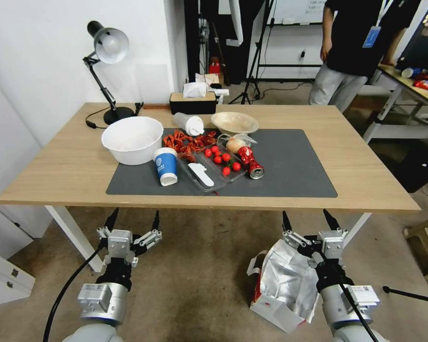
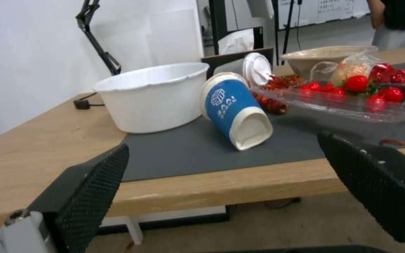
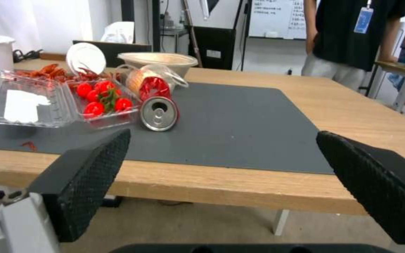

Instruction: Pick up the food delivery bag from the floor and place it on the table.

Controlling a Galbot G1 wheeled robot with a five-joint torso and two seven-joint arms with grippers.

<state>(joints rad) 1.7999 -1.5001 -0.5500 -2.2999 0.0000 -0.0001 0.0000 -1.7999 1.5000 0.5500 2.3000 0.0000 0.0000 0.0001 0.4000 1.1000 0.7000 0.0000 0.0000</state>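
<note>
Down on the floor (image 1: 199, 275), the food delivery bag (image 1: 285, 285) lies just beneath the right pincer (image 1: 308, 221), near the worktop (image 1: 366, 180). Both the right and left pincer (image 1: 132, 222) hover released, grasping nothing, before the worktop's near edge.

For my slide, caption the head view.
Both open pincers hover before the light-wood table; the white foil-lined delivery bag sits on the floor.
</note>
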